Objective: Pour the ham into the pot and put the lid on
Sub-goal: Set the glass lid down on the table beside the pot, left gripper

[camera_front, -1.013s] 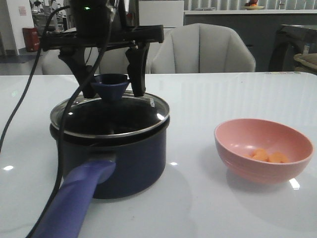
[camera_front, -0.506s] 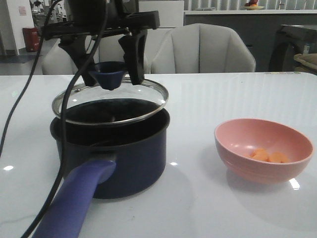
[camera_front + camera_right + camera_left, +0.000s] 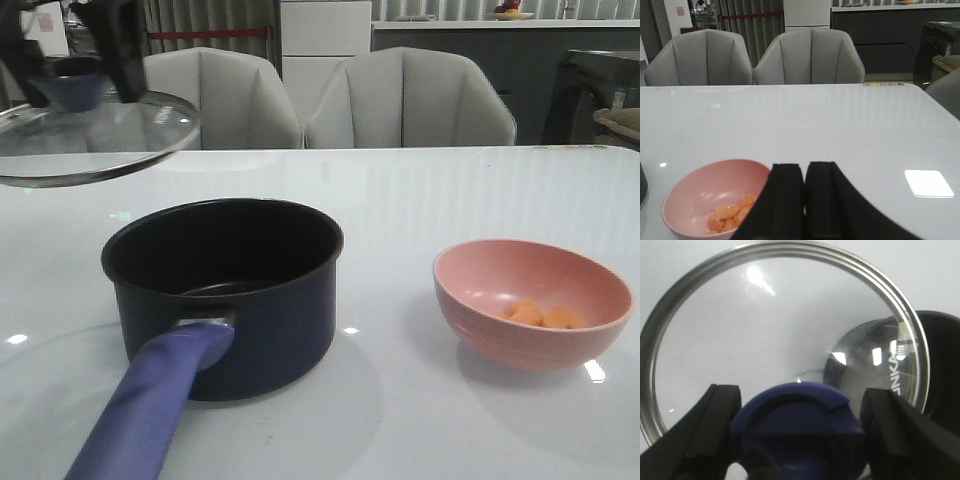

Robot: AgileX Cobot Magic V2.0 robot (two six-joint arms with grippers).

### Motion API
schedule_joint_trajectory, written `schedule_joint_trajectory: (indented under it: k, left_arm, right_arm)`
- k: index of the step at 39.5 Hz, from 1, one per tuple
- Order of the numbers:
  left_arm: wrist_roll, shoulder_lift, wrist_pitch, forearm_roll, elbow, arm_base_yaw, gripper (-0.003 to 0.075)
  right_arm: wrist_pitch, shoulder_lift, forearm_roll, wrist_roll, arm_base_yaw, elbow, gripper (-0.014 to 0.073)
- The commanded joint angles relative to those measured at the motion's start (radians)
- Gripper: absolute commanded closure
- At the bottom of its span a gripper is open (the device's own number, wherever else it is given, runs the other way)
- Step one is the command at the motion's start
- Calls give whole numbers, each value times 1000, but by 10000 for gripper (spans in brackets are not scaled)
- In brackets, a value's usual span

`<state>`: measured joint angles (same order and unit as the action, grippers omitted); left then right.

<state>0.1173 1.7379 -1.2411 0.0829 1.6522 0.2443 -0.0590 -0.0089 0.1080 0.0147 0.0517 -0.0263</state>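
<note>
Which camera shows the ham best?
The right wrist view: it looks down into the bowl, so separate ham slices show. The front view shows only a couple of orange pieces over the rim. The left wrist view shows none.

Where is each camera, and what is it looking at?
Front view: faces forward over the white table, seeing the dark navy pot, pink bowl and left gripper holding the clear glass lid.
Left wrist view: looks down through the lid; its gripper clamps the knob.
Right wrist view: looks across the table past its shut gripper at the bowl of orange ham slices.
Front and right wrist views share the bowl.
</note>
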Motion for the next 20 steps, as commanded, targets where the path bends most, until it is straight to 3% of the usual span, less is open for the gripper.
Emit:
schedule_joint_trajectory:
  k: [1,10,20]
  left_arm:
    - [-31,-92,-8,1,-32,-77,460]
    - [-107,-132,116,38,-242,-236,460]
    - [-128,-119,343,41,-454,-259,460]
  right_arm:
    - [72,-20,-9,4,-7,-10,445]
    - [72,-20,-9,4,-7,-10,445]
    - [72,-20,-9,4,-7,-10,445]
